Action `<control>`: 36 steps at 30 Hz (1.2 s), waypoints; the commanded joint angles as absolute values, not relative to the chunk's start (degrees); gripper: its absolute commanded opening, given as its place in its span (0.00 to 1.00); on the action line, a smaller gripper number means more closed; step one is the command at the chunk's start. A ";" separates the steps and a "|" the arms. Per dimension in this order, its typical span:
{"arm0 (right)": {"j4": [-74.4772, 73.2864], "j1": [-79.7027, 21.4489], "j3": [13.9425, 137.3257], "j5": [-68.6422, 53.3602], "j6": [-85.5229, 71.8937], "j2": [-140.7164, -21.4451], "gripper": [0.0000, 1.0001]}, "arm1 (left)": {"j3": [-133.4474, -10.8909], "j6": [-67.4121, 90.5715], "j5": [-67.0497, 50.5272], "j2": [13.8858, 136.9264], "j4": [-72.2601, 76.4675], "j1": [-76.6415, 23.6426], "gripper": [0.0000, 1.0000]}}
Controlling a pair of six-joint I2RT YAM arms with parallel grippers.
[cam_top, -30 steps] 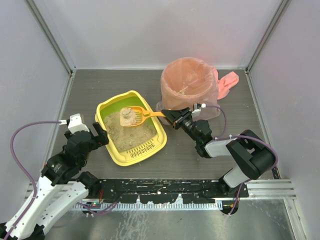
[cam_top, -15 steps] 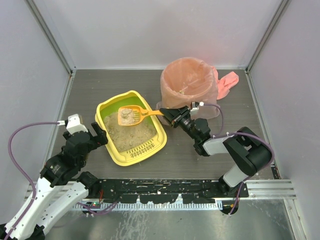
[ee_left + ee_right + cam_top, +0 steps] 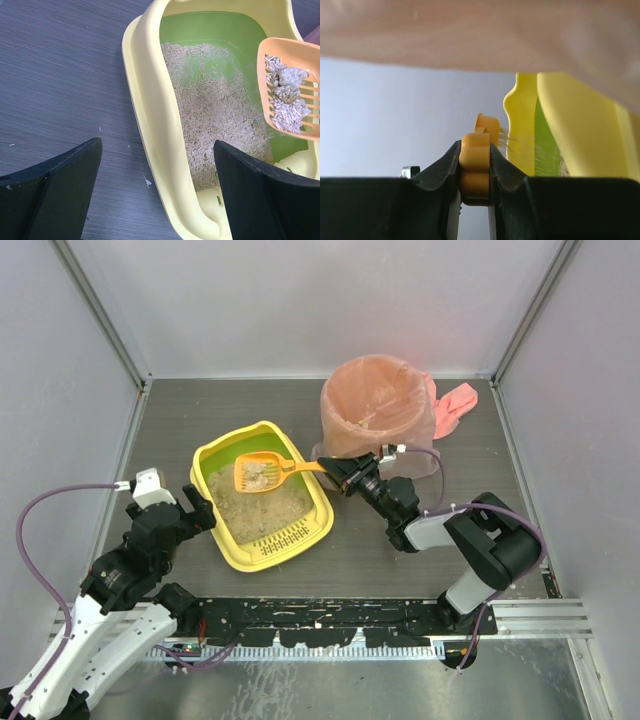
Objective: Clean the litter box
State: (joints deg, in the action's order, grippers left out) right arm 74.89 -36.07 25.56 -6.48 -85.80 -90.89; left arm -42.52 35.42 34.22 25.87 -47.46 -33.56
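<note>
1. Litter box (image 3: pixel 322 506): a rectangular tray of smooth yellow plastic with rounded corners, lying slantwise left of centre in the top view. Its inner wall is green, and a slotted ledge (image 3: pixel 283 539) runs along the lower short side.
2. Litter (image 3: pixel 262 508): beige, fine and grainy, forming an uneven bed. The left wrist view shows short pellet-like grains (image 3: pixel 215 117) thinning against the green wall near the top of the frame.
3. Scoop (image 3: pixel 258 472): small and made of orange plastic, with a slotted floor. It is held over the upper part of the tray and carries pale grey lumpy clumps (image 3: pixel 289 95).
4. Right gripper (image 3: pixel 345 476): clamped on the scoop's handle. In the right wrist view the two black fingers press the rounded orange handle (image 3: pixel 475 167) from both sides.
5. Left gripper (image 3: pixel 200 506): jaws spread wide and holding nothing, just beside the tray's left long wall. It does not touch the wall. The left wrist view shows the yellow rim (image 3: pixel 150 115) running between the two black fingers (image 3: pixel 65 175).
6. Bin (image 3: pixel 335 410): round and lined with a translucent pink bag, standing upper right of the tray. A loose tail of the bag (image 3: pixel 457 405) lies at its right.
7. Obstruction: a blurred pink mass (image 3: pixel 470 30) fills the top of the right wrist view.
8. Table (image 3: pixel 400 570): dark with a fine wood grain, enclosed by pale walls.
</note>
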 commanded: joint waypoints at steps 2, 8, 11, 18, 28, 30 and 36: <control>77.90 -37.78 29.27 -7.94 -84.10 -91.35 0.01 | -42.46 36.23 35.00 24.99 -45.19 -33.22 0.95; 78.63 -35.68 25.65 -5.66 -86.00 -90.27 0.01 | -43.01 36.72 34.73 25.56 -46.42 -33.20 0.95; 76.63 -37.79 28.24 -6.78 -83.07 -89.80 0.01 | -41.81 36.58 34.49 25.15 -44.76 -33.22 0.95; 73.35 -38.77 28.76 -6.93 -81.24 -88.85 0.01 | -41.70 36.74 34.40 25.37 -44.64 -33.22 0.95; 71.52 -38.68 26.89 -4.05 -80.25 -86.76 0.01 | -41.54 37.00 33.16 26.41 -43.78 -33.22 0.95; 74.51 -35.51 21.89 -0.70 -84.59 -85.85 0.01 | -42.76 37.32 33.08 27.11 -45.09 -33.20 0.95; 70.61 -39.41 27.30 -4.94 -79.25 -86.88 0.01 | -41.04 37.28 33.05 25.98 -43.53 -33.18 0.95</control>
State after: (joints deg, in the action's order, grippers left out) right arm 67.79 -37.04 23.97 -4.03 -81.76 -87.85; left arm -41.34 36.82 33.06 26.52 -46.74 -33.45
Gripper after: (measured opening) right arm 0.269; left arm 0.952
